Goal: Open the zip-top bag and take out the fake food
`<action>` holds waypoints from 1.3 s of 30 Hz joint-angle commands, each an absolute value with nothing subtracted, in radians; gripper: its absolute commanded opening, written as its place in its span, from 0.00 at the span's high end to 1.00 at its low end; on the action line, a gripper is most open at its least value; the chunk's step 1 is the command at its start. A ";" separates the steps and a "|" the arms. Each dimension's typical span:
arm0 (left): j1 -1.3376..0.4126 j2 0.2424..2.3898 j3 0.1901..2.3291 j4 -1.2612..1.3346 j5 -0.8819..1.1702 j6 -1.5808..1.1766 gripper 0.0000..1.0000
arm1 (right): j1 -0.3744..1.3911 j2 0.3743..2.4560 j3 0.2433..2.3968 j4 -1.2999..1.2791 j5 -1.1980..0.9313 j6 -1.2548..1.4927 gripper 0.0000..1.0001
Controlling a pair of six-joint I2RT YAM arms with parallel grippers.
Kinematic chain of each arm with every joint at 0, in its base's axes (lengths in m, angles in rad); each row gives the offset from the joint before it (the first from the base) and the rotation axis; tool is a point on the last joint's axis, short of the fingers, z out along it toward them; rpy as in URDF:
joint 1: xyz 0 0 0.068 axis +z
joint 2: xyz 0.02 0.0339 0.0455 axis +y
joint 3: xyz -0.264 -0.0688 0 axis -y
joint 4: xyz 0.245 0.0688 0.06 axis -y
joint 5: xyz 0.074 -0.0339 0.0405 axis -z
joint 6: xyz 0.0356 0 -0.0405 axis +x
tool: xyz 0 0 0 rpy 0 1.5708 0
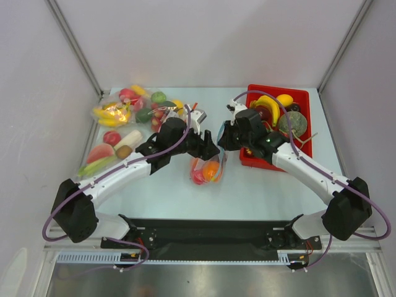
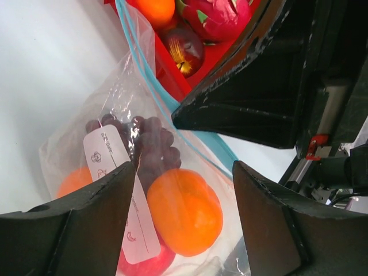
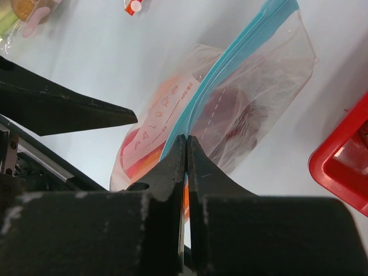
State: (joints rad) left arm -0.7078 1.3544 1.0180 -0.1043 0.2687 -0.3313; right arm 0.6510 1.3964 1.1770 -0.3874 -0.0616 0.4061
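Observation:
The zip-top bag [image 1: 208, 168] lies mid-table, its mouth end lifted toward the grippers. Through the plastic, the left wrist view shows an orange fruit [image 2: 184, 211], dark purple grapes [image 2: 152, 144], a red fruit [image 2: 144, 265] and a white label. My right gripper [image 3: 187, 140] is shut on the blue-green zip strip [image 3: 230, 60]; the top view shows this gripper [image 1: 223, 141] just above the bag. My left gripper [image 2: 184, 172] is open, its fingers either side of the bag over the orange fruit, holding nothing; it also shows in the top view [image 1: 209, 147].
A red bin [image 1: 304, 98] with bananas and other fruit stands right of the grippers; its corner, with a dragon fruit [image 2: 215, 16], is to the right of the bag. Several other bags of fake food [image 1: 124, 111] lie at the back left.

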 commanded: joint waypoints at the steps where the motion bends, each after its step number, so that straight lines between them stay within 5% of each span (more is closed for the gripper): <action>1: -0.703 1.364 1.055 -0.031 0.287 -0.365 0.27 | 0.661 1.362 1.177 -0.348 -0.077 0.384 1.00; 10: -0.701 1.404 1.049 -0.023 0.305 -0.368 0.33 | 0.672 1.338 1.175 -0.353 -0.058 0.379 1.00; 16: -0.701 1.408 1.035 -0.018 0.310 -0.370 0.49 | 0.673 1.327 1.178 -0.357 -0.051 0.379 1.00; 28: -0.699 1.414 1.037 -0.012 0.321 -0.371 1.00 | 0.676 1.318 1.177 -0.362 -0.043 0.368 1.00; 39: -0.635 1.333 1.065 -0.138 0.246 -0.324 1.00 | 0.637 1.290 1.180 -0.417 0.027 0.333 1.00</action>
